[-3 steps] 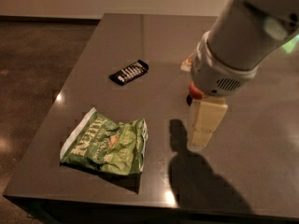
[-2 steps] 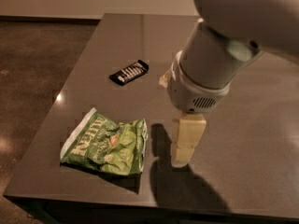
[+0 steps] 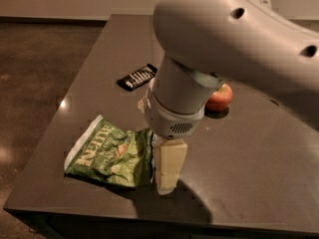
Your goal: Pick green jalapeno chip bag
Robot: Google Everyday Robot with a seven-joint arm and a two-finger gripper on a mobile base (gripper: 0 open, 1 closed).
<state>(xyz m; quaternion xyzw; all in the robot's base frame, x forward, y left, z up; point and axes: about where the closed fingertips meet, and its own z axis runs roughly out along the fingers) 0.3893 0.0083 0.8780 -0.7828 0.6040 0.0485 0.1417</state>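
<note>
My pincer points down, covering the green jalapeno chip bag at its right edge; grip unreadable.

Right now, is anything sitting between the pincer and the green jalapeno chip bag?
Nothing visible does. The pincer hangs at the right edge, as seen, of the crinkled light-green foil chip bag. The small black bar wrapper and the red apple lie farther back on the dark table, off that path.

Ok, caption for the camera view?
Gripper low beside the chip bag on the table; apple and black bar behind.
</note>
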